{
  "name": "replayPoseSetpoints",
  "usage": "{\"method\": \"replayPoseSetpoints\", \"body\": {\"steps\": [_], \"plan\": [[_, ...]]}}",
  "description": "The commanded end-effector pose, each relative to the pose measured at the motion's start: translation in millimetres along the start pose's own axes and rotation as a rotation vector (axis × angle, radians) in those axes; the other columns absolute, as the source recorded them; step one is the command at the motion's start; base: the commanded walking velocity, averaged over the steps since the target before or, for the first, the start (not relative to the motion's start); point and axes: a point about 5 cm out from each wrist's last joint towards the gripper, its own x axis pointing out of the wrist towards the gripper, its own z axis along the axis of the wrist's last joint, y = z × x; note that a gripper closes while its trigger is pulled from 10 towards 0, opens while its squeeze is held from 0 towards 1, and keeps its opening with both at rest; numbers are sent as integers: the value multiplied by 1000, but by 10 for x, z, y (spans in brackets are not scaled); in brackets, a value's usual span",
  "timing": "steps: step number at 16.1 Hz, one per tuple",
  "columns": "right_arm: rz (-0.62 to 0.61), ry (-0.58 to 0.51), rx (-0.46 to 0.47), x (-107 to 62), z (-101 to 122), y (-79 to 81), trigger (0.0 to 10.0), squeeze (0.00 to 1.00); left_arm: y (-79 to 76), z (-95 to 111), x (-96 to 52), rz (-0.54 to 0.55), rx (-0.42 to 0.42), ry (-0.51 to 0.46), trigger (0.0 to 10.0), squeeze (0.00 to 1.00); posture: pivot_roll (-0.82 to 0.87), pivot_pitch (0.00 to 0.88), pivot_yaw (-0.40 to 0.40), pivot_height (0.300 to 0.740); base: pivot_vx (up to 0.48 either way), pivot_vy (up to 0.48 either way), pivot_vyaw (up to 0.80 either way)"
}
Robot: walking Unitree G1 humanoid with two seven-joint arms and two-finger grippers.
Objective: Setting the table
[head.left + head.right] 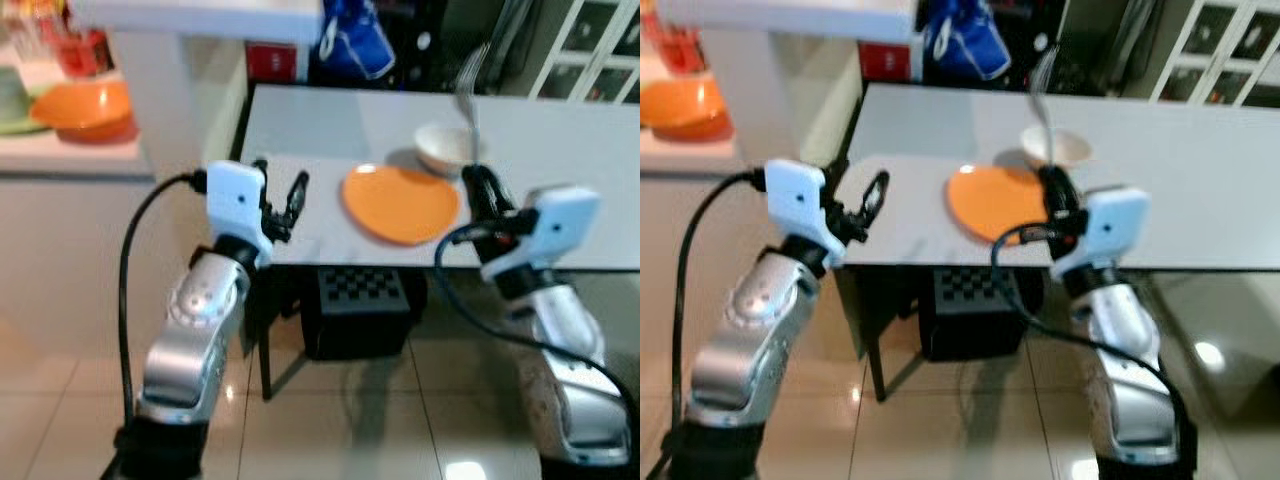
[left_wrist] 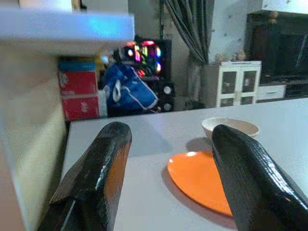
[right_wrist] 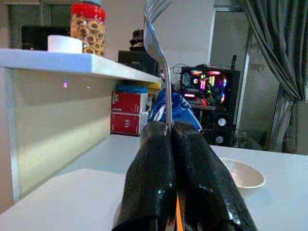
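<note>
The right gripper hovers at the counter's near edge, jaws pinched on an upright fork. Beside it an orange plate lies before a white bowl. The left gripper gapes wide at the near left corner.

Glossy tiled floor, white cabinet
</note>
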Motion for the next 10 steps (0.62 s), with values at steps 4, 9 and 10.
{"method": "replayPoseSetpoints", "body": {"steps": [4, 9, 10], "plan": [[18, 99, 18, 101, -51, 78, 10000, 0, 143, 45, 31, 84, 45, 6, 10000, 0, -51, 0, -41, 740, 0, 0, 0], [9, 133, 32, 121, -59, 76, 10000, 0, 103, 64, 38, 54, 58, -16, 10000, 0, -57, 0, -36, 740, 0, 0, 0], [9, 137, 33, 122, -57, 76, 10000, 0, 101, 73, 41, 50, 57, -23, 10000, 0, -57, 0, -36, 740, 0, 0, 0]]}}
